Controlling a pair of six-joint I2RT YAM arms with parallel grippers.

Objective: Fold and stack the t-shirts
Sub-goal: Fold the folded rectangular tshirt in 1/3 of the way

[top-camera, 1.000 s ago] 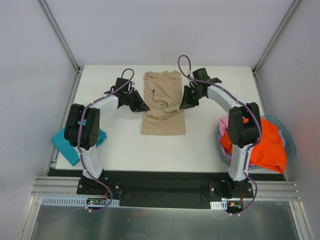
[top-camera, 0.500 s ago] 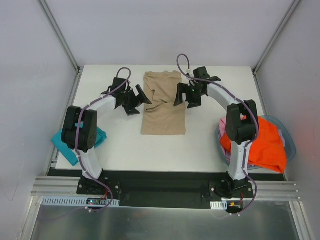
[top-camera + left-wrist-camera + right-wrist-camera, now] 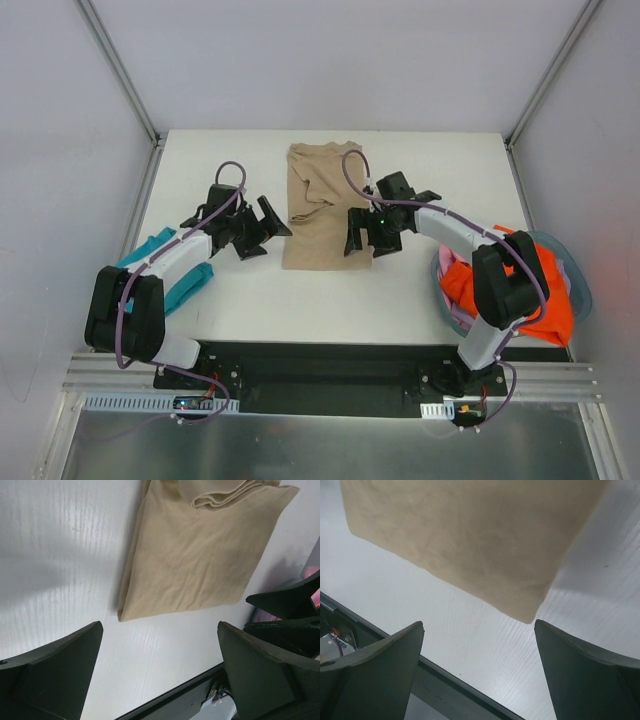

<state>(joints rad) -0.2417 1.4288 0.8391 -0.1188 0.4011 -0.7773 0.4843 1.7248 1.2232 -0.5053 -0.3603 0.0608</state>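
A tan t-shirt (image 3: 325, 205) lies folded into a long strip in the middle of the table, with a rumpled fold at its far end. My left gripper (image 3: 262, 230) hangs open just left of its near corner, and the left wrist view shows the tan t-shirt (image 3: 200, 555) ahead of the empty left gripper (image 3: 160, 650). My right gripper (image 3: 354, 233) stands open at the strip's near right corner, where the tan t-shirt (image 3: 470, 535) lies past the empty right gripper (image 3: 479, 650). A teal t-shirt (image 3: 187, 283) lies at the left edge. An orange t-shirt (image 3: 540, 300) fills the basket.
The round blue-grey basket (image 3: 583, 285) sits at the table's right edge, with pink cloth (image 3: 447, 262) under the orange one. The black front rail (image 3: 450, 685) runs along the table's near edge. Aluminium frame posts stand at the far corners.
Both grippers opened and let go of the tan shirt's far part, then drew back toward the near edge along its sides. The shirt now lies flatter.
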